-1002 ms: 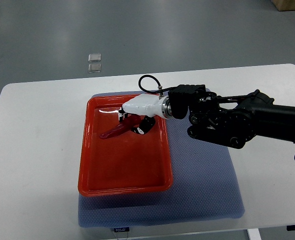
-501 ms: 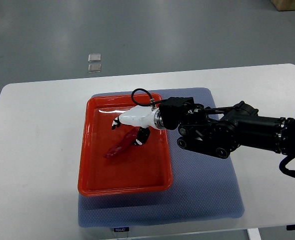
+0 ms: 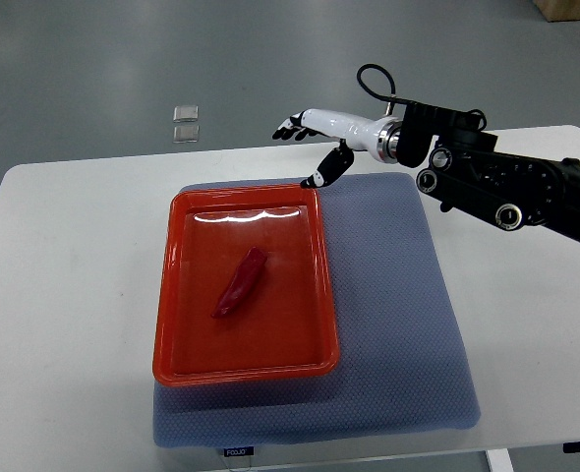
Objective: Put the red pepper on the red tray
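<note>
The red pepper [image 3: 240, 282] lies diagonally inside the red tray [image 3: 176, 334], near its middle. My right hand [image 3: 308, 147] is white with black fingertips; it hangs in the air above the tray's far right corner, fingers spread, holding nothing. Its black arm [image 3: 501, 185] comes in from the right edge. The left arm is out of view.
The tray sits on a blue-grey mat [image 3: 398, 334] on a white table [image 3: 64, 295]. Two small clear squares [image 3: 185, 123] lie on the grey floor beyond the table. A black cable [image 3: 377, 81] loops above the wrist.
My right hand let go of the pepper over the tray, then rose and pulled back to the far right. The pepper now lies on the tray.
</note>
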{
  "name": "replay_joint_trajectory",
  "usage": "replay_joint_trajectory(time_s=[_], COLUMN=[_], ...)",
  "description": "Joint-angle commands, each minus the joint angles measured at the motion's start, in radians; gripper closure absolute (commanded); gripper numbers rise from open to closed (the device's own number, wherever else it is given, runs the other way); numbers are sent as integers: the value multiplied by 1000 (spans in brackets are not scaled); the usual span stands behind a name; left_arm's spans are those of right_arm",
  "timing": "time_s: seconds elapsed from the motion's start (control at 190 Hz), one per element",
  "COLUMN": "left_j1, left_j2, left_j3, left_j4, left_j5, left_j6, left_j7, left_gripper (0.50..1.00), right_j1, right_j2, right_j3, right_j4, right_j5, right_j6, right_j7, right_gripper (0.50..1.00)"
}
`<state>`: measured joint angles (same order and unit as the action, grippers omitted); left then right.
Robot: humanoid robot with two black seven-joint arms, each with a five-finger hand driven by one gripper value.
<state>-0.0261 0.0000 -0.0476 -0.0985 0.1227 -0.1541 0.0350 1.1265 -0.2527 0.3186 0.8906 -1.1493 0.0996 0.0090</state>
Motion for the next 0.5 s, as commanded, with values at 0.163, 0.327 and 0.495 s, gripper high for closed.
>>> replay_joint_trajectory(time_s=[0.163,0.327,0.495], left_j1=[0,0,0], left_j2=[0,0,0], left_j3=[0,0,0], left_j4=[-1,-1,2], left_j5=[0,0,0], left_j6=[-1,1,-1], left_j7=[0,0,0], left_gripper=[500,500,500], right_j1=[-192,-295,-324], right_j2=[-10,13,43], right_j3=[306,517,597], right_j4=[-68,-140,-180], right_j5=[313,490,623], right_j6=[-12,-31,-28], right_j7=[-15,-9,-3], right_gripper=[664,664,662])
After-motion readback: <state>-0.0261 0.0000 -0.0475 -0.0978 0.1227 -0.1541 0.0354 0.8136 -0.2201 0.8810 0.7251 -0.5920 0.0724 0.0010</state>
